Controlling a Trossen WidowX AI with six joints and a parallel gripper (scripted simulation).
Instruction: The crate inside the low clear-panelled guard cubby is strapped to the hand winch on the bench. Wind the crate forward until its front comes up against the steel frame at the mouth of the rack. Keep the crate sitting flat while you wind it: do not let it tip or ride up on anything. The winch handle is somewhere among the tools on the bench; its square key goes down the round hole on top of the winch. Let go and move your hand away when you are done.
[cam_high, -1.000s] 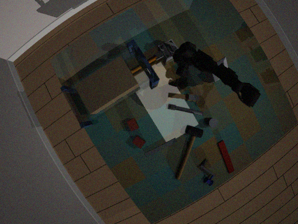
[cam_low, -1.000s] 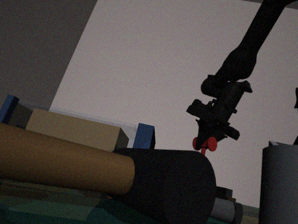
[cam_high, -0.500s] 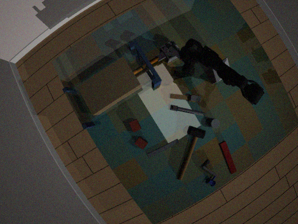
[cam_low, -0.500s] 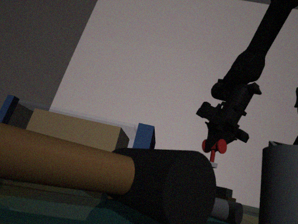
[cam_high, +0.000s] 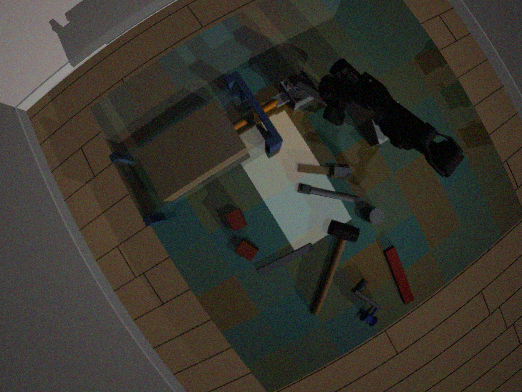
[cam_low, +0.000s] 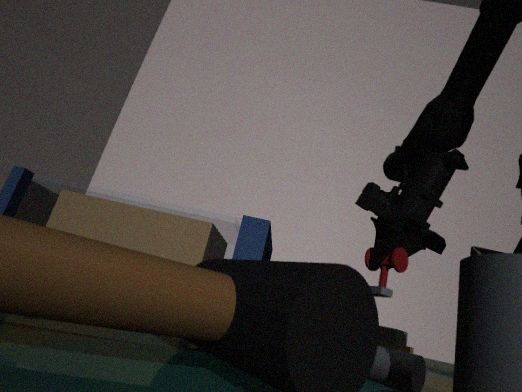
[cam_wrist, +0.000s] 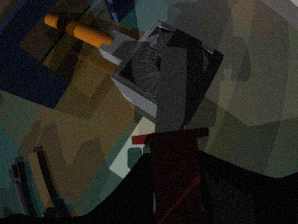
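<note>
Dim light falls on a plank floor (cam_high: 150, 345) that runs around the teal-and-brown patched bench top (cam_high: 280, 320). A pale wall (cam_low: 280, 100) fills the exterior view's middle, with a darker grey wall (cam_low: 65, 75) at its upper left.

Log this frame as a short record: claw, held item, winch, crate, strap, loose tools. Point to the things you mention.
claw: shut on the red-handled crank (cam_low: 384, 275) (cam_wrist: 175, 172)
winch: grey housing (cam_high: 300, 92) (cam_wrist: 137, 97), crank over or near it; seating in the hole unclear
crate: tan (cam_high: 195, 145) (cam_low: 130, 225), behind the blue frame (cam_high: 257, 110) (cam_low: 254, 239)
strap: orange (cam_high: 270, 106) (cam_wrist: 92, 35), towards winch
loose tools: black-headed mallet (cam_high: 343, 231) (cam_low: 300, 320), red bar (cam_high: 399, 275)
</note>
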